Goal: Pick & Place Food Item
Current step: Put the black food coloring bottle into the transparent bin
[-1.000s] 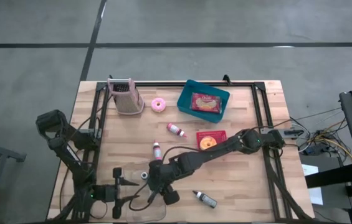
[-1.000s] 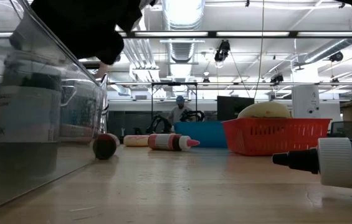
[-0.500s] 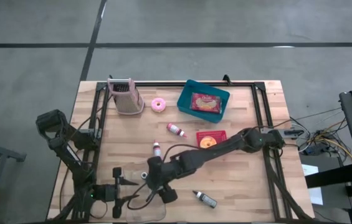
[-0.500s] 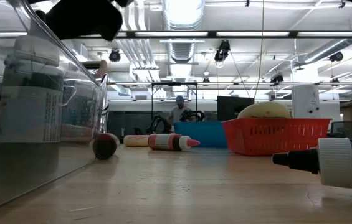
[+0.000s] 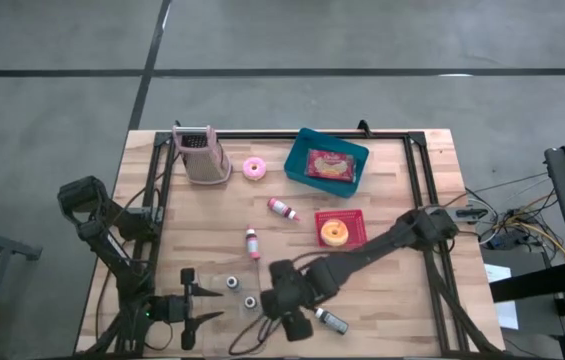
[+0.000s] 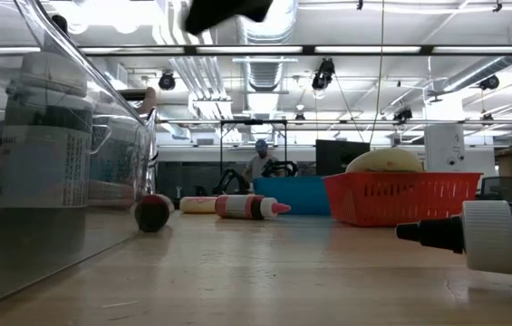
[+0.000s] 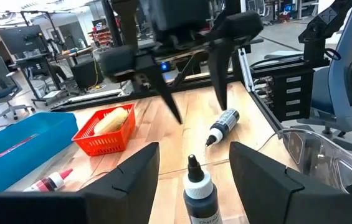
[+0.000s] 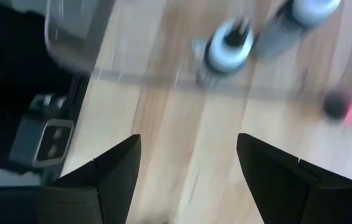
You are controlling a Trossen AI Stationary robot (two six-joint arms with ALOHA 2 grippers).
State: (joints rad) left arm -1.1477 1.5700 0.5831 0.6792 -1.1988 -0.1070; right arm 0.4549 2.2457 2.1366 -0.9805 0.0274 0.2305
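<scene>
While the high view shows the right claw (image 5: 284,308) over the bench (image 5: 402,285) front by two upright bottles (image 5: 241,292), the left wrist view shows it wide and empty, the left claw (image 7: 191,180) wide too

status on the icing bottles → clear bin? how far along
Done: two dark bottles stand upright in the clear bin. In hand: nothing; the right claw is open over the table beside the bin, left claw open and parked. Left: one dark bottle lying nearby, two pink-capped bottles mid-table.
</scene>
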